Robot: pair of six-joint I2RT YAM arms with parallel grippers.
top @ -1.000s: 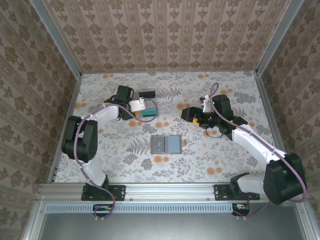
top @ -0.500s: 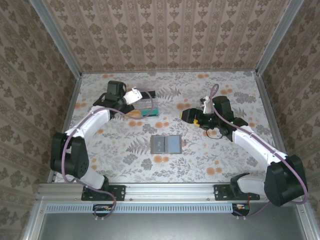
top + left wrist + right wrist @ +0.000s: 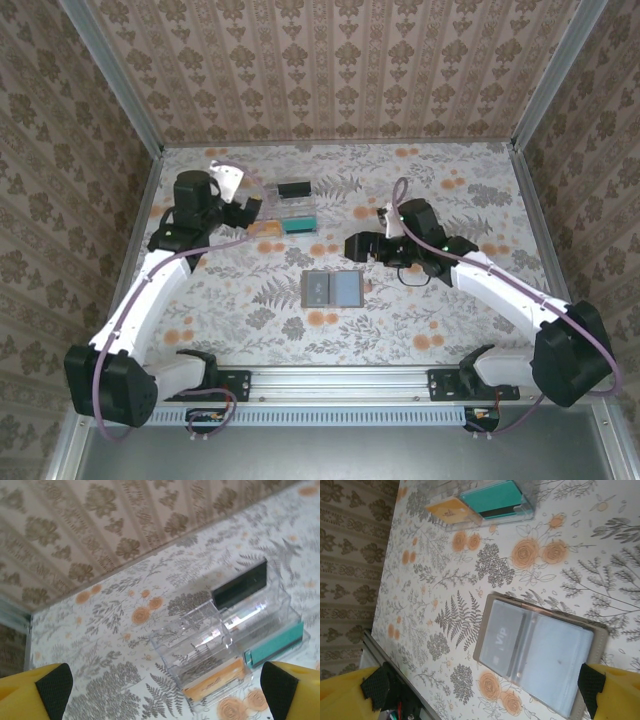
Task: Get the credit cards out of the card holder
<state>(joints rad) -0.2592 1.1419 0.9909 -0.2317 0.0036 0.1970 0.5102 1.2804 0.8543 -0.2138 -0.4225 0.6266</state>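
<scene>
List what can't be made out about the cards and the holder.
1. Right wrist: card holder corner hidden behind a pad of the right gripper; unclear whether its paler pocket holds a card.
2. Left wrist: orange card, print blurred.
3. Top: clear tray, contents too small to count.

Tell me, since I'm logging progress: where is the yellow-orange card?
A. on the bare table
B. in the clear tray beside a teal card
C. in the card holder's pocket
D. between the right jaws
B: the yellow-orange card lies in the clear tray next to the teal card, apart from the open card holder.
</scene>
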